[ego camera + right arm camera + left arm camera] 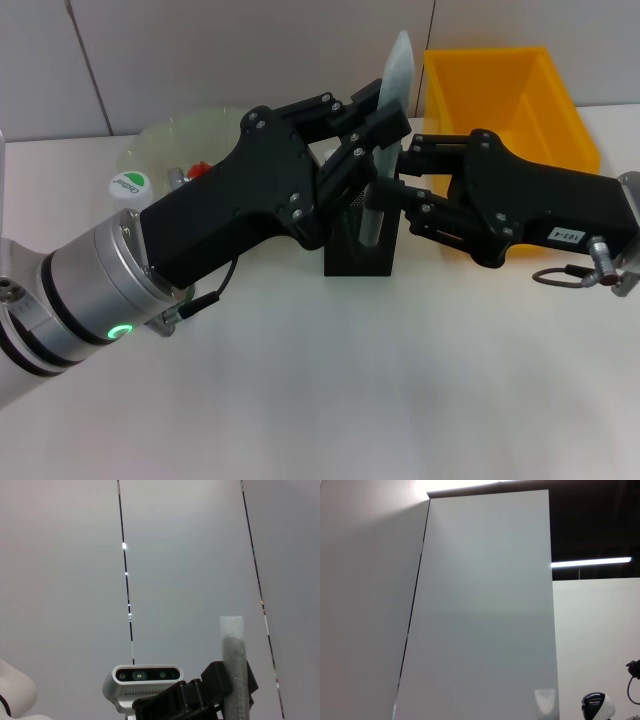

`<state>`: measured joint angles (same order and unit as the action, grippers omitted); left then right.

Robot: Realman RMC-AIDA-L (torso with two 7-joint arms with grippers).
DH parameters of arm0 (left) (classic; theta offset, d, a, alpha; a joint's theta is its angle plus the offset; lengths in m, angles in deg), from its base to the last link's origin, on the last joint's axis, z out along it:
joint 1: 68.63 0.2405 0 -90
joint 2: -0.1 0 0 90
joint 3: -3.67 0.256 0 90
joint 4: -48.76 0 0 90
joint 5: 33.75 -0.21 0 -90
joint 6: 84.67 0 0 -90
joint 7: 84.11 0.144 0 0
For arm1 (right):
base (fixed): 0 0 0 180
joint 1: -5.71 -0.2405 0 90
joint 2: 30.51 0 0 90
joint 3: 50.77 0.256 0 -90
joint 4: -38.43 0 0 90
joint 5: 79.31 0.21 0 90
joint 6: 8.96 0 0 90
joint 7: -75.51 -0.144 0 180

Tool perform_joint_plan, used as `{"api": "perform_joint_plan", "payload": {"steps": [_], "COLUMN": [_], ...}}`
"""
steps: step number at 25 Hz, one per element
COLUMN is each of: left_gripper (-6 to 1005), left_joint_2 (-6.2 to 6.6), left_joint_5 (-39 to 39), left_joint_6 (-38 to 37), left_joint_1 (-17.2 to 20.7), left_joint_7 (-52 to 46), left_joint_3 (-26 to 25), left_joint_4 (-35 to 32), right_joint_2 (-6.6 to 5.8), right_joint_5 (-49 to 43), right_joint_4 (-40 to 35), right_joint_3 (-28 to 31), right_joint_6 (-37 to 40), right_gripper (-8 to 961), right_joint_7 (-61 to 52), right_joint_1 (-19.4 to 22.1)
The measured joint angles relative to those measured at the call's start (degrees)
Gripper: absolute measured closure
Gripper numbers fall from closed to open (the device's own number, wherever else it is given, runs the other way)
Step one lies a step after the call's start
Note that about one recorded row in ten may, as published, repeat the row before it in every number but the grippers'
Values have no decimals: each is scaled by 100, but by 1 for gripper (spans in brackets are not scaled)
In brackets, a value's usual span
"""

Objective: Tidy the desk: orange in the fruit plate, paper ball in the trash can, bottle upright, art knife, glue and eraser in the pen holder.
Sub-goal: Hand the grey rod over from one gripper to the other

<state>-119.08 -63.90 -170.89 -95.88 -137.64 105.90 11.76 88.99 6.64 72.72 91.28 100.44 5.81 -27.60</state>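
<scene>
Head view shows the white desk (330,400) carrying everything, with pale wall panels behind it. Largest on it is the orange bin (520,100), presumably the trash can, at the far right; the translucent fruit plate (170,140) sits at the far left with something small and red in it, and a white bottle cap with green lettering (128,186) shows just beside it. Between them stands the black mesh pen holder (362,240), and both arms converge there. The left gripper (372,140) is clenched around a pale, translucent tool, probably the art knife (390,100), whose lower end is in the air in front of the holder while its tip points up and away. The right gripper (408,190) is partly open around the tool's lower part, apparently about to take it. Both wrist views look upward at wall panels, and the right wrist view catches the knife against them.
</scene>
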Motion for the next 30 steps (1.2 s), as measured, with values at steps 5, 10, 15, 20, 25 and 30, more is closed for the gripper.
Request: {"api": "perform_joint_plan", "payload": {"steps": [5, 10, 15, 20, 25, 30], "left_gripper": [759, 755, 750, 746, 742, 716], "left_joint_2": [0, 0, 0, 0, 0, 0], "left_joint_5": [1, 6, 13, 26, 72, 136], "left_joint_6": [0, 0, 0, 0, -63, -75], "left_joint_1": [0, 0, 0, 7, 67, 105], "left_joint_7": [0, 0, 0, 2, 80, 81], "left_joint_3": [-1, 0, 21, 47, 67, 73], "left_joint_4": [0, 0, 0, -7, -10, -9], "right_joint_2": [3, 3, 4, 4, 3, 3], "right_joint_5": [2, 2, 2, 2, 2, 2], "right_joint_4": [-1, -5, -36, -44, -45, -45], "right_joint_3": [-3, -3, -2, -3, -2, -24], "right_joint_6": [-6, -7, -5, 1, 1, 6], "right_gripper": [644, 703, 779, 804, 804, 803], "right_joint_7": [-10, -13, -13, -17, -37, -39], "right_joint_1": [0, -1, 0, 0, 0, 1]}}
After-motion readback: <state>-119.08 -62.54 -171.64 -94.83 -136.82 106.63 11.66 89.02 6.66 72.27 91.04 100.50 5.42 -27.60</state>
